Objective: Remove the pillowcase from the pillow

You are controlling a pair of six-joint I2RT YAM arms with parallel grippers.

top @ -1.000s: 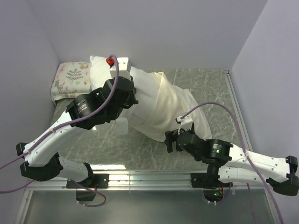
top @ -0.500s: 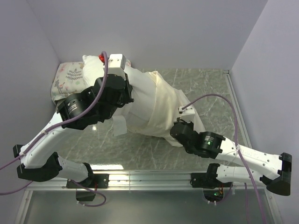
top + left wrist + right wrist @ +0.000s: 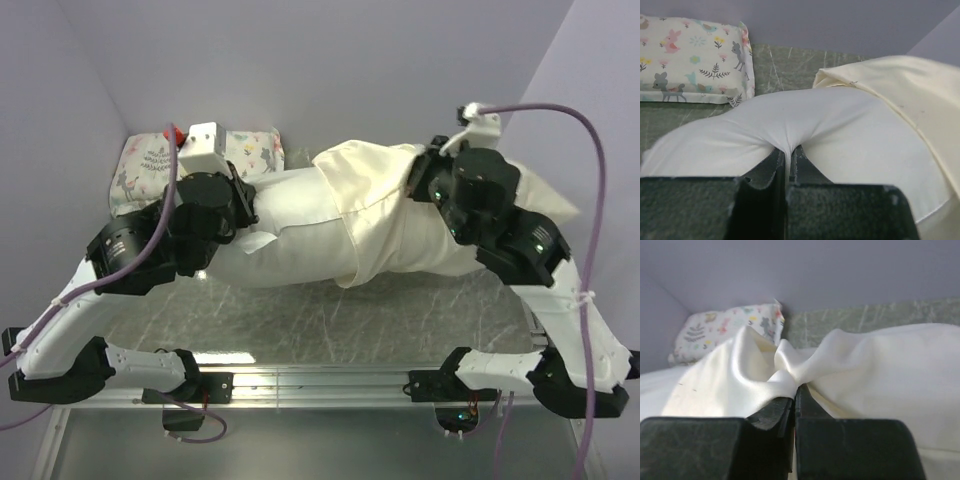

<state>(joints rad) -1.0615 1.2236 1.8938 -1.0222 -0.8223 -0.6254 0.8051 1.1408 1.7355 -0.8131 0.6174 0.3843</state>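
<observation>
The plump white pillow (image 3: 285,228) hangs stretched between both arms above the table, its left half bare. The cream pillowcase (image 3: 390,215) still sleeves its right half, with its open hem bunched at mid-length (image 3: 910,85). My left gripper (image 3: 248,206) is shut on a pinch of the white pillow (image 3: 840,135), the fabric squeezed between its fingertips (image 3: 788,152). My right gripper (image 3: 420,180) is shut on a gathered fold of the pillowcase (image 3: 880,365), seen pinched in the right wrist view (image 3: 795,389).
A small floral animal-print pillow (image 3: 150,165) lies against the back-left wall, also seen as the printed pillow (image 3: 690,60) in the left wrist view. Lilac walls enclose the left, back and right. A metal rail (image 3: 320,378) runs along the marbled table's (image 3: 330,320) near edge.
The right gripper closed on the pillowcase and swung from front centre up to the back right. The left arm pulled the pillow leftward; more white pillow now shows outside the case.
</observation>
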